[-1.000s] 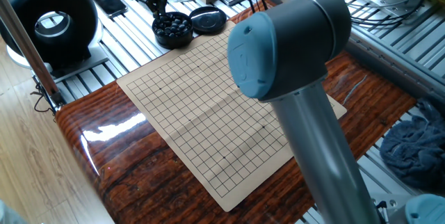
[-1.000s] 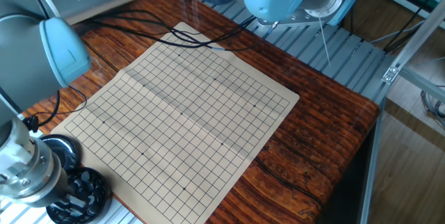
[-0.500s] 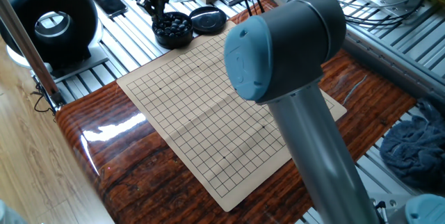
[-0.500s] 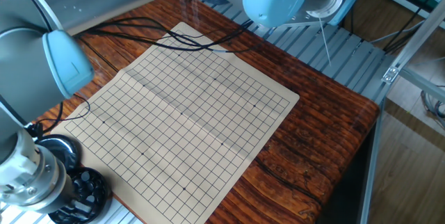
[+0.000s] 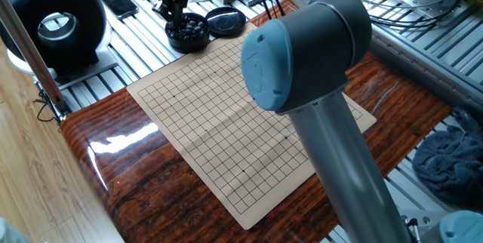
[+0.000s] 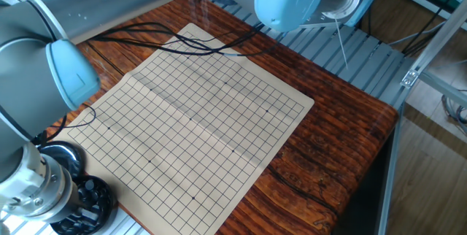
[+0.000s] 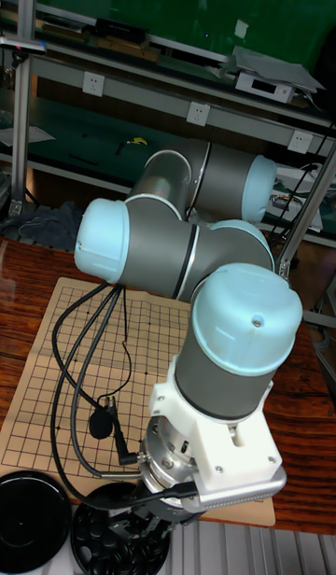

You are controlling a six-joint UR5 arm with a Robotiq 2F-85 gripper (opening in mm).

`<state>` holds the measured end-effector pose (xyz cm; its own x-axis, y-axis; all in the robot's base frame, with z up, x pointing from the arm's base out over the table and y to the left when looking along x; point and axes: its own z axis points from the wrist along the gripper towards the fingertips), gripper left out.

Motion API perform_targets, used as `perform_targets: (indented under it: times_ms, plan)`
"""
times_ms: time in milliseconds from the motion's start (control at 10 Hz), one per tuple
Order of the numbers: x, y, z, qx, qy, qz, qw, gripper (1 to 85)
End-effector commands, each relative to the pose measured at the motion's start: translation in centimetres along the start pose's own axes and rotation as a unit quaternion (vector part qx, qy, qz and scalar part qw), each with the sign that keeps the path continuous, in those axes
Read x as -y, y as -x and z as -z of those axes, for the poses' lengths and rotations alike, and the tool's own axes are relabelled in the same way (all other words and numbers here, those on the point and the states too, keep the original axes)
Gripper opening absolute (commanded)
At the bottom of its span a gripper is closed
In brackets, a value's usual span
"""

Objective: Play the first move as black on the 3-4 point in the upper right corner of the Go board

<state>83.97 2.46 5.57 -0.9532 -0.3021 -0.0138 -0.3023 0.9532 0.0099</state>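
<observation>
The tan Go board (image 5: 226, 115) lies on the wooden table with no stone on any crossing, also seen in the other fixed view (image 6: 197, 111). A round black bowl (image 5: 188, 33) filled with black stones stands just past the middle of the board's far left edge. My gripper (image 5: 172, 7) points down into the bowl from above; its dark fingers merge with the stones, so their spacing is unclear. In the other fixed view the wrist covers the gripper above the bowl (image 6: 93, 200). The 3-4 point carries no mark, and I cannot single it out.
The bowl's black lid (image 5: 226, 22) lies right beside the bowl. My thick arm (image 5: 317, 84) hangs over the right half of the board. Black cables (image 6: 182, 34) trail across one board corner. A black ring-shaped device (image 5: 54, 24) stands at the far left.
The arm's elbow has drifted slightly left over the board. The gripper stays over the bowl, a touch lower than before.
</observation>
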Motion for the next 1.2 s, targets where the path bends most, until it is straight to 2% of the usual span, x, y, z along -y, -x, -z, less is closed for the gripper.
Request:
perform_targets:
  times_ms: [0,300,600,1100]
  plan:
    - [0.4,0.2,-0.2,0.005,-0.004,0.001,1.0000,28.0]
    - [0.1,0.9,-0.3,0.016,0.002,-0.001,0.9999,27.3]
    - [-0.9,1.2,-0.7,0.018,0.024,0.000,0.9996,27.0]
    - [-1.0,1.2,-1.1,0.015,0.026,0.004,0.9995,26.3]
